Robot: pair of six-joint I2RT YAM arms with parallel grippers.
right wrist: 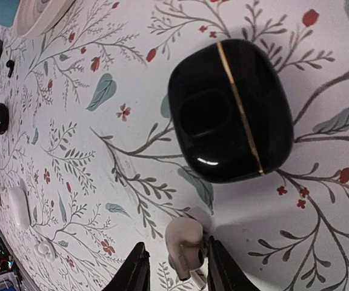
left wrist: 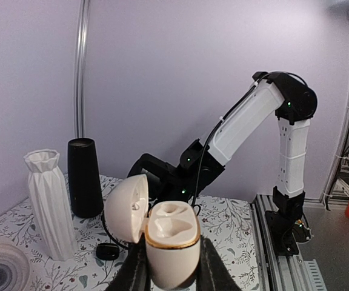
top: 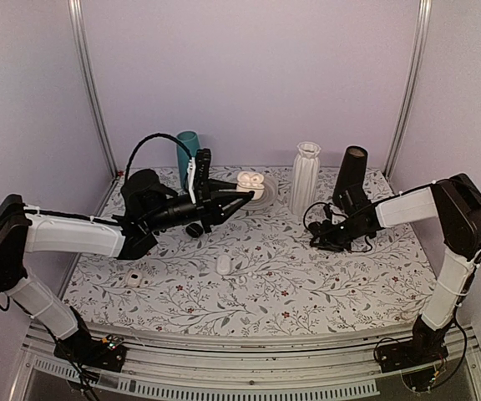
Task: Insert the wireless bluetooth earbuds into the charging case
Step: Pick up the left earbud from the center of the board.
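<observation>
My left gripper [left wrist: 171, 257] is shut on a white charging case [left wrist: 173, 237] and holds it above the table; in the top view the gripper [top: 237, 196] is at the back centre. The case's lid [left wrist: 126, 209] is swung open to the left, and both sockets are empty. My right gripper [right wrist: 176, 245] is open low over the table, with a white earbud [right wrist: 185, 247] between its jaws. The bud touches the right finger and stands apart from the left one. A closed black case [right wrist: 230, 110] with a gold seam lies just beyond. In the top view the right gripper [top: 324, 238] is at centre right.
A white ribbed vase [top: 306, 178], a black cylinder [top: 351, 174], a teal cylinder [top: 188, 149] and a round plate [top: 267, 190] stand along the back. Small white pieces [top: 223, 265] [top: 134, 281] lie on the floral cloth at front left. A small black piece [top: 194, 230] lies under the left arm.
</observation>
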